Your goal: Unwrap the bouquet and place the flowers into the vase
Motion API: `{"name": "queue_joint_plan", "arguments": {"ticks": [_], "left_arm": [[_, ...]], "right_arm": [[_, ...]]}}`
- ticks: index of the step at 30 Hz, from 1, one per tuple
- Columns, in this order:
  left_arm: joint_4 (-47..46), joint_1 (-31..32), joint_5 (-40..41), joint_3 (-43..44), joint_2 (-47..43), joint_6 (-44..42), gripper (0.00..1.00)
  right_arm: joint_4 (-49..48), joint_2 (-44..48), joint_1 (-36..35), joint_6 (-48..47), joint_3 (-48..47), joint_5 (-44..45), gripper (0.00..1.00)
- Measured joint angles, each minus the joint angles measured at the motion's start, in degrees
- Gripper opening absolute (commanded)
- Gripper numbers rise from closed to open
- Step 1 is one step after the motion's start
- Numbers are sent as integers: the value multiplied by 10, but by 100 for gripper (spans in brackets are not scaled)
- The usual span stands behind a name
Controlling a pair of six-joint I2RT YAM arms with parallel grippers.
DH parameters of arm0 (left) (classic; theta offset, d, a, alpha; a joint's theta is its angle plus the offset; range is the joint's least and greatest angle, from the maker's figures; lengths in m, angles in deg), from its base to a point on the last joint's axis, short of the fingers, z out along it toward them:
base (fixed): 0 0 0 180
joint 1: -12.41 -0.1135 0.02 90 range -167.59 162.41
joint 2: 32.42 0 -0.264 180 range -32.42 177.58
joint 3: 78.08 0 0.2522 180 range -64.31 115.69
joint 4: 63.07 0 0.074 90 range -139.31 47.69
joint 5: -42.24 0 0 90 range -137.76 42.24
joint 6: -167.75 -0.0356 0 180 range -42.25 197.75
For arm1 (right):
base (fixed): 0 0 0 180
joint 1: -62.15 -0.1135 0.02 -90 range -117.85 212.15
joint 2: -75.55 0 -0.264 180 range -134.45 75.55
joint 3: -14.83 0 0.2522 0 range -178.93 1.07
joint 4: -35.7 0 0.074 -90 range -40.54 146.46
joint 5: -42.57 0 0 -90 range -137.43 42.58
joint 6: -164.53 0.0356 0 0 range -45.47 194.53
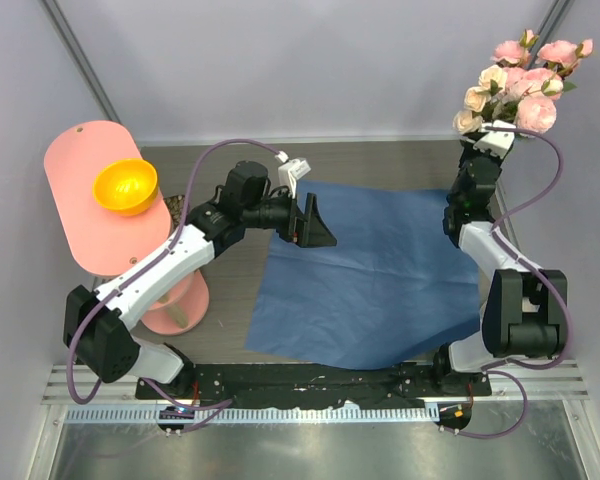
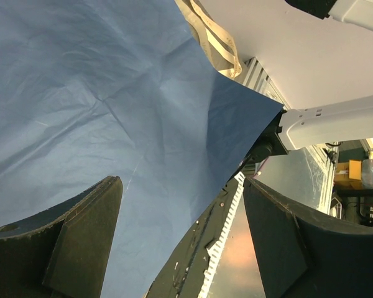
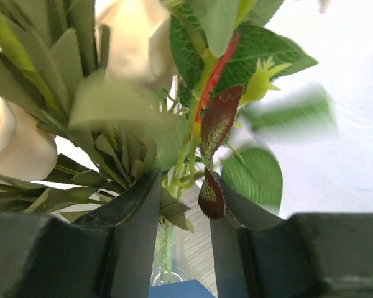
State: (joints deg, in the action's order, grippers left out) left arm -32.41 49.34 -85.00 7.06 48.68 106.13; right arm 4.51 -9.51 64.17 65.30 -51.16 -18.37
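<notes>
Flowers [image 1: 525, 80], pink + cream roses w/ green leaves, bunch at upper right of top view, just above the right arm's wrist. In right wrist view the right gripper [image 3: 183, 183] has jaws partway apart, w/ thin green stems + leaves running up thru the gap btwn them; can't tell if either pad touches a stem. At lower centre of that view, under the fingers, is clear glass of the vase [image 3: 166, 264] w/ green stems showing inside it and a sliver of blue just below. Some leaves at right of that frame are blurred. Blue paper [image 1: 380, 280] lies opened flat across centre of top view. Left gripper [image 1: 315, 228] hangs over the paper's upper left corner, jaws wide apart, gripping nothing. Left wrist view shows the paper filling upper left and a cream ribbon [image 2: 216, 37] at top centre, beside the paper's edge. Orange bowl [image 1: 126, 185] sits on pink board [image 1: 75, 215] at left of top view, well apart from the paper.
</notes>
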Motion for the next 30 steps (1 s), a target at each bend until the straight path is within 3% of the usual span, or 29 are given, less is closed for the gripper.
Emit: {"name": "queue_joint_plan", "arguments": {"ticks": [4, 7, 10, 21, 30], "left_arm": [[-4, 0, -2, -5, -7, 2, 83], [-8, 0, -4, -5, -10, 7, 84], [-11, 0, -6, -7, -10, 12, 84], [-22, 0, -18, -14, -10, 24, 85], [-21, 0, -16, -14, -23, 21, 86]], "right_arm": [[41, 24, -8, 13, 1, 17, 67], [89, 43, -19, 27, -1, 45, 79], [157, 61, -39, 46, -11, 79, 85], [495, 256, -68, 236, -17, 122, 90], [733, 358, -152, 367, 2, -22, 95]]}}
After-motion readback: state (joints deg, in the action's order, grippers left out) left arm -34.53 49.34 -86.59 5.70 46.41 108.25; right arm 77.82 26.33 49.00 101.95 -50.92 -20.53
